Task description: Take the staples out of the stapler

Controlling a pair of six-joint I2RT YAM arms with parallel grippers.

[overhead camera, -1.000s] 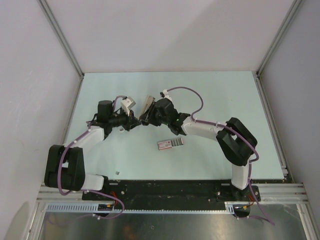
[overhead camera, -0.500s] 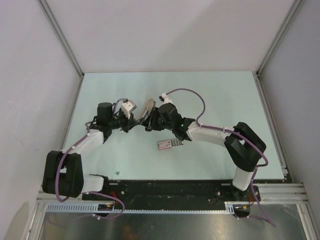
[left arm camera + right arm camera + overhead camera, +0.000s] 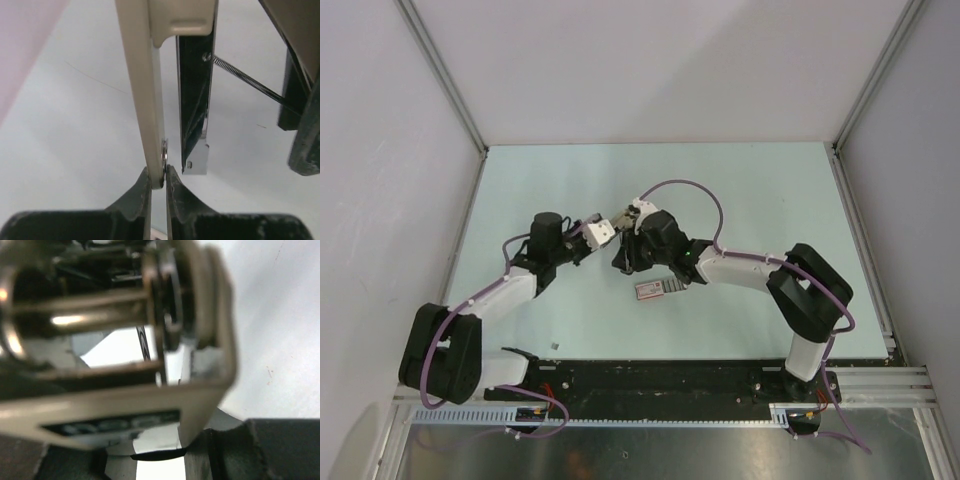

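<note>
1. A tiny grey speck point(image 3: 555, 345) lies on the worktop point(image 3: 750, 190) near the left arm's base. It is too small to tell whether it is a staple strip.
2. The left gripper point(image 3: 156, 187) is pressed together on the near end of the stapler's pale beige cover, pinching the thin edge between its fingertips.
3. The stapler point(image 3: 142, 90) is held up off the worktop between the two grippers, left of centre. Its long axis runs straight out from the left fingertips towards the right arm.
4. It is swung open. The black magazine point(image 3: 195, 100) hangs just right of the cover and apart from it. A thin spring point(image 3: 245, 77) stretches from the magazine off to the right.
5. The staples cannot be made out in the dark channel.
6. The right gripper point(image 3: 150, 457) is closed on the stapler's other end, with jaws on either side of the beige body. That view is blurred.
7. The magazine lies nearer the right gripper, so emptying it probably depends on the left pinch keeping the cover clear.
8. A red-and-white box point(image 3: 660, 288) lies flat on the worktop, just near of the right gripper.
</note>
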